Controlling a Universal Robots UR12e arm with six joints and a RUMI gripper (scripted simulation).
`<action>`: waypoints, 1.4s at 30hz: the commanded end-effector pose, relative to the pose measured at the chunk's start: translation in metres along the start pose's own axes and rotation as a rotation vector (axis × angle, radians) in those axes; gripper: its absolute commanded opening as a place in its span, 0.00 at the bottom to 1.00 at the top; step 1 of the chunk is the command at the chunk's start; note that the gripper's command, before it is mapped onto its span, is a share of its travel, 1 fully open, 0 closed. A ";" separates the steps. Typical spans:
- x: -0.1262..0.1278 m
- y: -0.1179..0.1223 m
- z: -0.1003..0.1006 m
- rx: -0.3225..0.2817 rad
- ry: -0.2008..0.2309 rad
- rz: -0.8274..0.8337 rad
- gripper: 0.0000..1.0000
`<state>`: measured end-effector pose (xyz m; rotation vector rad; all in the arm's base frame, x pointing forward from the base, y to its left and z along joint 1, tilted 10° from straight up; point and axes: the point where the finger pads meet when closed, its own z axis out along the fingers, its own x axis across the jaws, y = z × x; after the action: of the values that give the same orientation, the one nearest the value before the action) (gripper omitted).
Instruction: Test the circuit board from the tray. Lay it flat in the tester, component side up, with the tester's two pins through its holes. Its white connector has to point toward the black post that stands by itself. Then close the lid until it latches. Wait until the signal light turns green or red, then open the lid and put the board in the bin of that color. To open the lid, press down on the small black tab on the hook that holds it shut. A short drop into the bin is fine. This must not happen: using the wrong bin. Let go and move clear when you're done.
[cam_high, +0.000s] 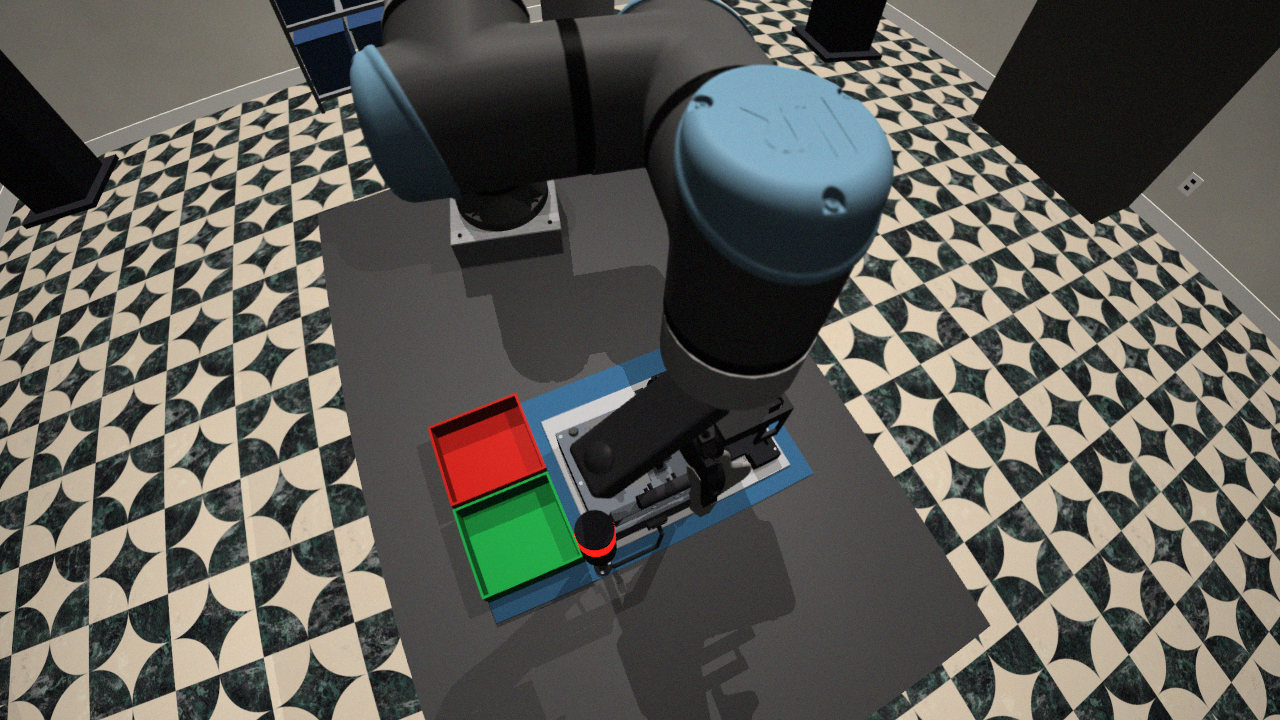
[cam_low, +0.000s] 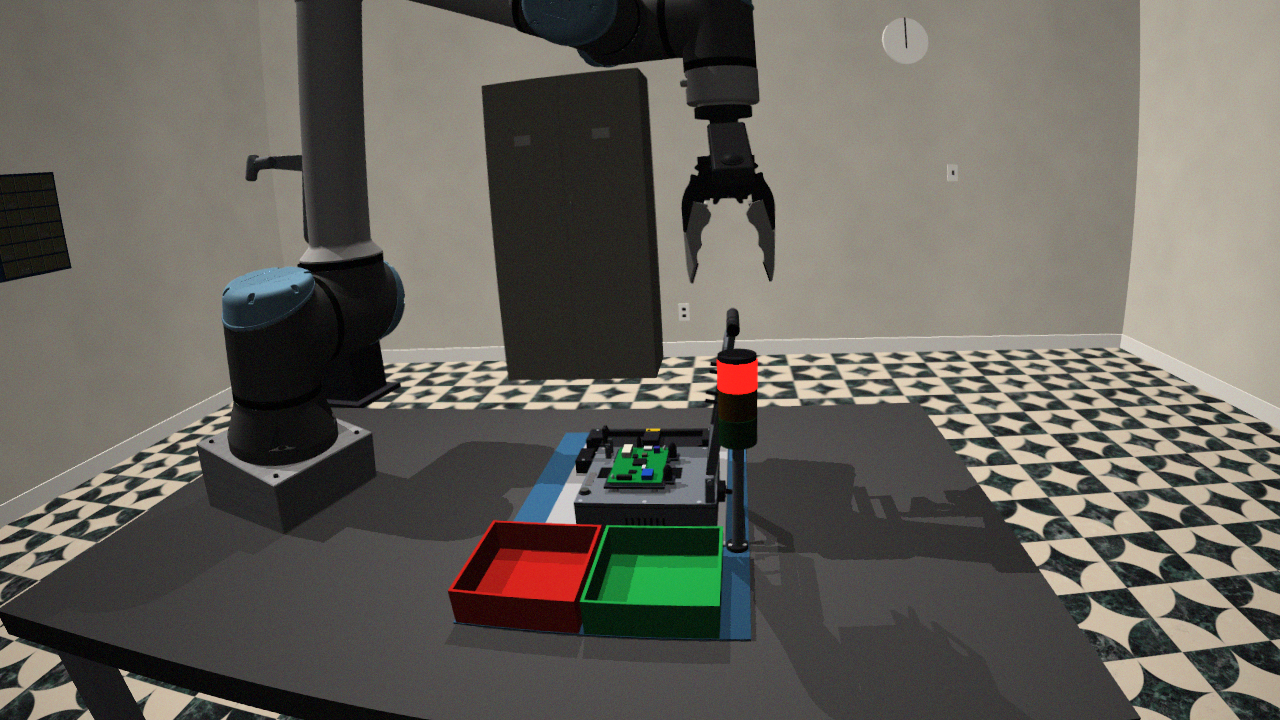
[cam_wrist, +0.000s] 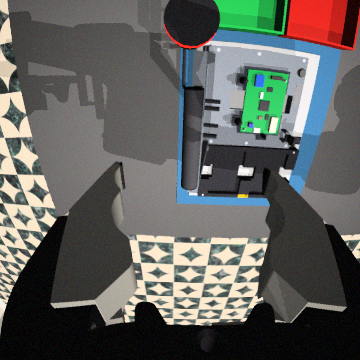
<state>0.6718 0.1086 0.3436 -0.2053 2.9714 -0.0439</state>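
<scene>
The green circuit board (cam_low: 640, 465) (cam_wrist: 265, 102) lies component side up in the grey tester (cam_low: 644, 512) (cam_wrist: 227, 65). Its white connector (cam_wrist: 273, 124) is at the end toward the black tray. The lid stands open and upright, with its black handle bar (cam_low: 732, 322) (cam_wrist: 193, 137) at the top. The signal light (cam_high: 595, 535) (cam_low: 737, 376) glows red. My gripper (cam_low: 731, 279) (cam_wrist: 193, 166) is open and empty, high above the tester and lid. In the top view the arm hides the board.
The red bin (cam_high: 487, 452) (cam_low: 537, 577) (cam_wrist: 320, 20) and green bin (cam_high: 519, 535) (cam_low: 662, 582) (cam_wrist: 252, 15) stand side by side beyond the tester. The black tray (cam_wrist: 225, 157) adjoins the tester's other end. The signal light's post (cam_low: 735, 501) stands at the lid side, near the green bin.
</scene>
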 end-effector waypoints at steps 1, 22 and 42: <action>-0.002 0.001 -0.003 0.001 -0.003 -0.001 0.59; 0.075 0.004 -0.001 0.000 0.000 0.000 0.59; 0.132 0.008 0.000 0.000 0.000 0.000 0.59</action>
<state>0.5450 0.0994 0.3265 -0.2060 2.9644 -0.0466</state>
